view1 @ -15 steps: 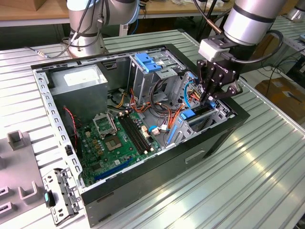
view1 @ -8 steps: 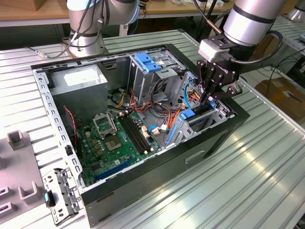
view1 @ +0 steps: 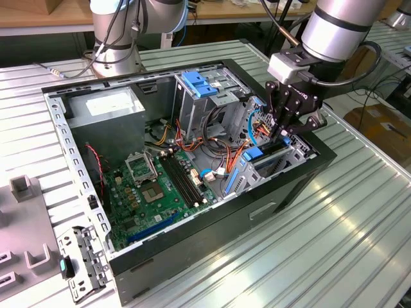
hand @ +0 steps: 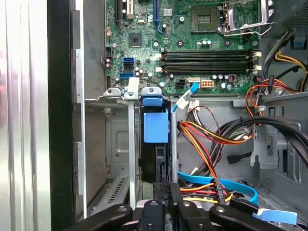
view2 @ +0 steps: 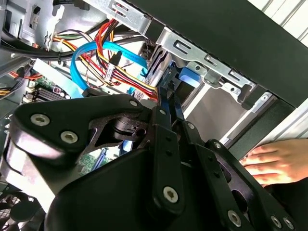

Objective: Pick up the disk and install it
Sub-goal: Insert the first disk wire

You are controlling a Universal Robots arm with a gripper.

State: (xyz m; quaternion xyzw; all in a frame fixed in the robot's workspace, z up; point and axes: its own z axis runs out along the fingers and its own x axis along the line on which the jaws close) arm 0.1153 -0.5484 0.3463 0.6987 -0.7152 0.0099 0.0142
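The disk [view1: 268, 155] stands on edge in the drive bay at the front corner of the open computer case [view1: 282, 192], on the exterior view's right. In the first wrist view the disk [hand: 154, 159] is a dark slab with a blue rail at its far end, between the bay's metal walls. My gripper [view1: 281, 133] hangs just above the bay. In both wrist views its fingers look shut, and the gripper [hand: 168, 188] has its tips at the disk's near edge. The gripper [view2: 164, 91] points almost straight down.
Orange, red and blue cables [hand: 211, 144] run close beside the bay. The motherboard [view1: 154, 186] lies on the case floor, with a grey power supply [view1: 106, 106] at the back. A person's hand [view2: 274, 159] rests outside the case. A metal bracket [view1: 83, 256] lies on the table.
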